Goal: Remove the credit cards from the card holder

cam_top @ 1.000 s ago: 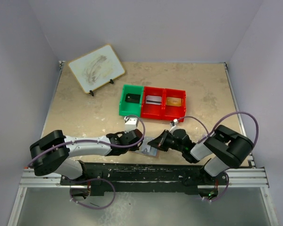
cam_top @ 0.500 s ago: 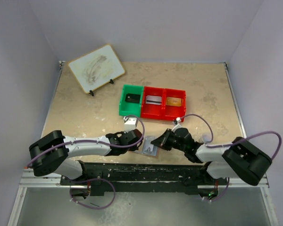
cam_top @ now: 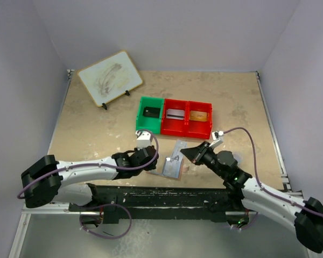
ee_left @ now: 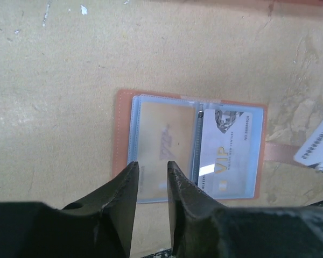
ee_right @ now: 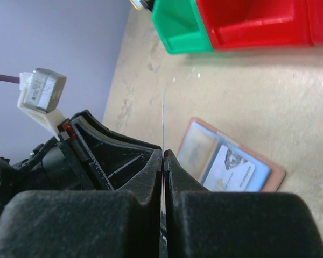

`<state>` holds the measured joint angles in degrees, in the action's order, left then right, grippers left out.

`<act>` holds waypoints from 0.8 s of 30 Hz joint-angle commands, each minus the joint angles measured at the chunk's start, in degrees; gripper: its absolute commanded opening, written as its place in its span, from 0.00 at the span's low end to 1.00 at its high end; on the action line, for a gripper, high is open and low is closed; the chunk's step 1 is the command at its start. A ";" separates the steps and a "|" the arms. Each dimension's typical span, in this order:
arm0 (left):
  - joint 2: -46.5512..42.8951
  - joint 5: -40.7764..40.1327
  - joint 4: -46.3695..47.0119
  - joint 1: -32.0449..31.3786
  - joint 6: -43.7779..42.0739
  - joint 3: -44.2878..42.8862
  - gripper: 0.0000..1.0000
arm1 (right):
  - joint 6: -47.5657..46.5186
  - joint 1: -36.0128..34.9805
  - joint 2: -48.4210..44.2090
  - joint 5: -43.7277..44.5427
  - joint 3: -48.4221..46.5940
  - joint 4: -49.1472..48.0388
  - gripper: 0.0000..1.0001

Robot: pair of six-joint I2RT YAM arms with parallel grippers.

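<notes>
card holder (ee_left: pixel 188 145) lies flat and open on the bench (cam_top: pixel 97 134), near its front edge, between the two arms and well short of the green bin (cam_top: pixel 141 122) and red bin (cam_top: pixel 175 129). right gripper (ee_right: pixel 163 153): jaws pinched tight on one card (ee_left: pixel 320 143), edge-on in its wrist view, held just right of the holder and clear of the sleeves. left gripper (ee_left: pixel 152 166) hovers at the holder's near edge, jaws a narrow gap apart, nothing between them. it looks placed to pin the holder so it won't drag along with a card, but i can't tell if it touches. one card sits in the clear sleeves: none on the left, a vip card (ee_left: pixel 229 156) on the right. so i'd say partway through. the bins are likely the drop spot for the held card.
</notes>
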<state>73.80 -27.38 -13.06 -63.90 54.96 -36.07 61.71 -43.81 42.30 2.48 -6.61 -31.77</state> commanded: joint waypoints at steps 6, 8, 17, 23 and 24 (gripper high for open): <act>-5.06 -7.47 -7.15 0.96 -0.83 -1.78 0.47 | -18.70 0.22 -13.37 6.29 -1.42 4.25 0.00; -6.49 -7.47 -8.70 2.45 -1.89 -2.42 0.52 | -22.56 0.22 -14.75 6.22 -1.86 4.44 0.00; -13.03 -1.50 -13.83 19.32 -7.87 -5.03 0.63 | -40.45 0.22 -9.95 5.00 -7.18 -0.24 0.00; -13.79 -1.41 -22.43 24.25 -10.76 -14.39 0.69 | -53.97 0.21 -3.23 3.98 -13.67 -0.42 0.00; -14.04 -3.38 -23.69 24.28 -11.84 -15.68 0.69 | -55.91 0.22 -2.04 4.08 -15.06 0.46 0.00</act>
<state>61.41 -28.73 -30.74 -40.45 47.44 -44.25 18.92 -43.81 37.01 6.85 -15.64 -28.16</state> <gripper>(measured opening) 0.682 0.008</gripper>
